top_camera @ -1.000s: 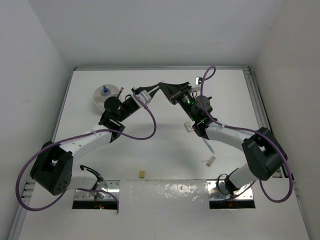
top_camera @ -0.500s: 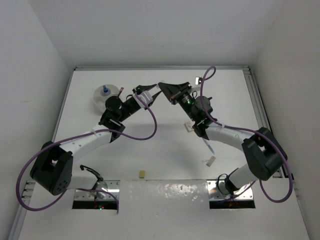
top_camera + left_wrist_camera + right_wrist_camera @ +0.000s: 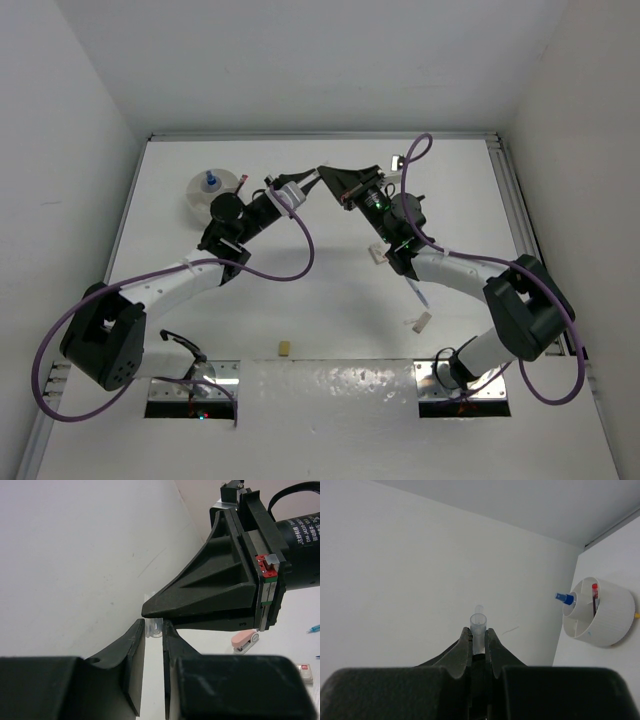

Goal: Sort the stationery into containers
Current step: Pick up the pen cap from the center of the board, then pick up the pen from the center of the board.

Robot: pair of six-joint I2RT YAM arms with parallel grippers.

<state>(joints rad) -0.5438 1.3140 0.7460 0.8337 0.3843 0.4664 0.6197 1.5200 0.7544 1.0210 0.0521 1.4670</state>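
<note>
Both grippers meet above the middle of the table's far half. My right gripper (image 3: 478, 639) is shut on a small clear tube-like cap (image 3: 478, 624), which sticks out past its fingertips. In the left wrist view my left gripper (image 3: 154, 630) pinches the same clear cap (image 3: 155, 628) between its tips, right under the right gripper's black finger (image 3: 210, 595). The round white container (image 3: 215, 192) stands at the far left. It holds a blue-capped bottle (image 3: 565, 598) and a red pen (image 3: 594, 596).
A pink stapler and a small white block (image 3: 304, 672) lie on the table under the right arm. A tan block (image 3: 285, 348), a white block (image 3: 421, 322) and a pen (image 3: 415, 290) lie nearer the bases. Walls enclose the table.
The left jaws spread a little, then narrowed again around the clear cap. Both arms have hardly moved.
</note>
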